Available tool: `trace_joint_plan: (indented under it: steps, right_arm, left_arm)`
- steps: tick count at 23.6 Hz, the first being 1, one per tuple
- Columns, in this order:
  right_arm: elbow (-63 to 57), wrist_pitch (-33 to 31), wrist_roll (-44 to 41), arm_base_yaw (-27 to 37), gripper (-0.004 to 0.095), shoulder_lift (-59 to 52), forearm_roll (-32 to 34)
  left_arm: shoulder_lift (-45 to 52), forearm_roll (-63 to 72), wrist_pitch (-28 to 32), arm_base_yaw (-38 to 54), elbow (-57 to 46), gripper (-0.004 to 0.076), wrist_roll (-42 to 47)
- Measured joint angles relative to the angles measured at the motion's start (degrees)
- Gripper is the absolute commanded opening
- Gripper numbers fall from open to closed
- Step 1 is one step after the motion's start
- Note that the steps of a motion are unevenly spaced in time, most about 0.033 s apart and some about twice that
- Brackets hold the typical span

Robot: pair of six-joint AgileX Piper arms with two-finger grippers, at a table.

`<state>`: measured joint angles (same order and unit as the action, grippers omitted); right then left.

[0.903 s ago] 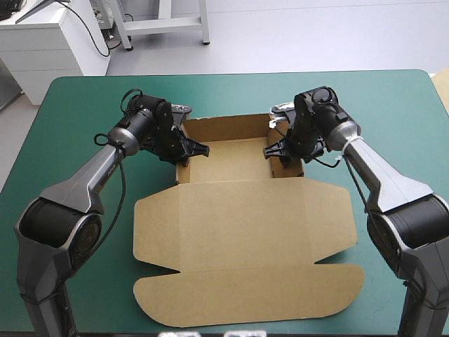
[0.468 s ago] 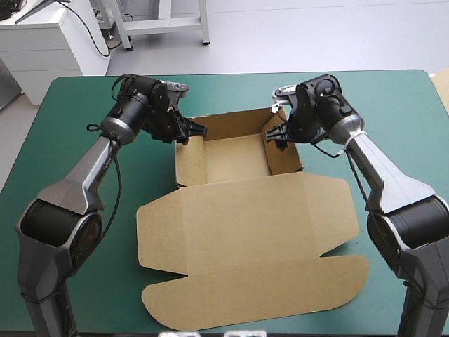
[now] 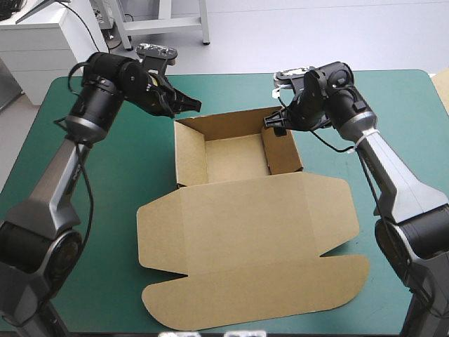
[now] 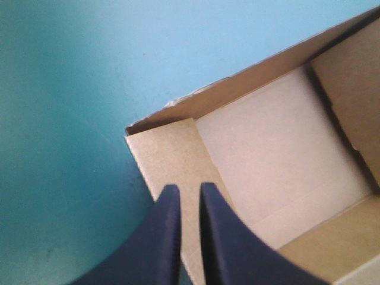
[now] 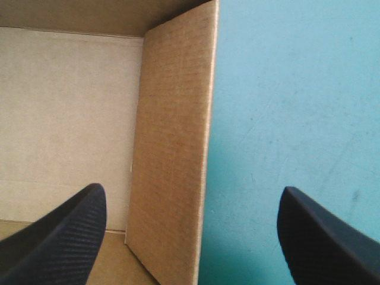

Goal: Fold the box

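The left gripper [image 3: 193, 105] has its black fingers pressed almost together with just a slit between them. Nothing seems to be caught in there. It hangs off the tray's 10 o'clock corner, over the teal-green cover [image 3: 365, 98] and not touching the board. The right gripper [image 3: 275, 125] is spread wide at about 2 o'clock, with the far end of the right wall [image 5: 172, 148] standing between its fingers but gripped by neither. The box [image 3: 235, 158] sits mid-table as an open brown tray. Its left wall [image 3: 189, 154] and right wall are both up, and the lid [image 3: 245, 217] lies flat at 6 o'clock toward the near edge. This looks like the tail end of tucking the side walls, with both arms letting go of a tray that stands by itself. The next move probably calls for the right gripper to go back down to that wall and close on it, and after that only the flat lid is left to deal with. Compared with the earlier high view, both grippers have come up and backed toward the far edge. The left one has moved most, since it was down against the left wall before. The box has also turned a touch, with the lid's near edge swung slightly toward 5 o'clock.
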<state>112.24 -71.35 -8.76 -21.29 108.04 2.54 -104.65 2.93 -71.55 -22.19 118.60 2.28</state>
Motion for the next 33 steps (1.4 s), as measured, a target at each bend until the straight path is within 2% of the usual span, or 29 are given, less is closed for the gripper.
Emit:
trace_joint_plan:
  steps: [6,16,20,24,28,30,33]
  right_arm:
    - [-0.75,0.06,1.91,0.0,0.0723,0.87,0.76]
    - [-0.98,0.2,5.73,0.0,0.0723,7.28,0.92]
    - [-1.03,0.55,8.06,0.0,0.0723,9.29,0.92]
    - [-1.03,1.09,8.76,0.0,0.0723,9.87,-0.09]
    - [-1.03,1.36,8.76,0.12,0.072,11.57,-0.58]
    - [-1.03,0.99,8.76,0.39,0.0646,12.51,-0.69]
    - [-1.13,0.92,8.76,0.43,0.0308,13.4,-0.69]
  left_arm:
    - [10.4,2.4,0.0,-0.03,-7.12,-0.0008,-4.18]
    - [29.15,2.15,-0.02,-0.03,-32.31,-0.0008,-4.58]
    - [43.81,-0.92,0.61,-0.03,-45.9,-0.0008,-4.49]
    - [59.92,-8.27,1.53,-0.07,-60.88,-0.0008,1.82]
    - [73.46,-9.33,1.78,-0.07,-68.66,-0.0008,3.62]
    - [78.43,-9.33,2.15,-0.07,-70.62,-0.0008,3.68]
    - [83.02,-9.33,2.75,-0.07,-72.72,-0.0008,3.68]
